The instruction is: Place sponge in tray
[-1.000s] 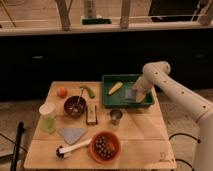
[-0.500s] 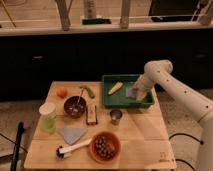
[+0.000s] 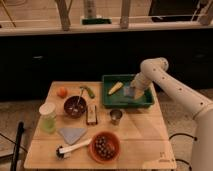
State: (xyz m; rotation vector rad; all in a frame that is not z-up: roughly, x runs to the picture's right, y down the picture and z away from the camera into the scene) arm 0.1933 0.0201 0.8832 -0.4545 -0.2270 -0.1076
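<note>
room: dark cabinets behind, pale floor around a wooden table (image 3: 135, 135).
arm: white arm (image 3: 175, 92) reaching in from the right; over the last second it has stayed at about the same height over the tray's right half.
tray (image 3: 112, 102): dark-green, at the table's far right corner; a yellow piece (image 3: 115, 88) lies in its left part.
gripper (image 3: 136, 93): hovering over the tray; i cannot tell how far the jaws stand apart.
sponge (image 3: 129, 91): blue-grey pad at the gripper's tip, above the tray; still held.
meaning: looks near done; what remains is to let go and lift clear.
</note>
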